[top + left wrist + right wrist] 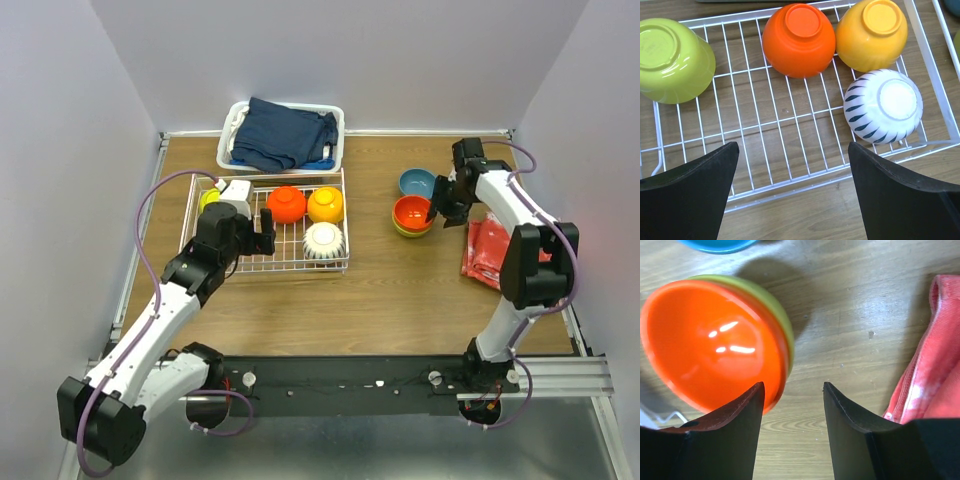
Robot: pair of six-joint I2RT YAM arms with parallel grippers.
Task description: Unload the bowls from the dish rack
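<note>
dish rack [291, 247] near white basket [340, 137]

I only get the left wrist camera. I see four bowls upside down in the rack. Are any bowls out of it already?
Observer: Yes. On the table, right of the dish rack, a red-orange bowl sits nested inside a lime-green bowl.
Operator: Is there a blue one too?
Observer: Yes, a blue bowl stands alone just behind those two, open side up.
Operator: What's the other arm doing?
Observer: The right gripper is open at the rim of the red-orange bowl, clamping nothing.
</note>
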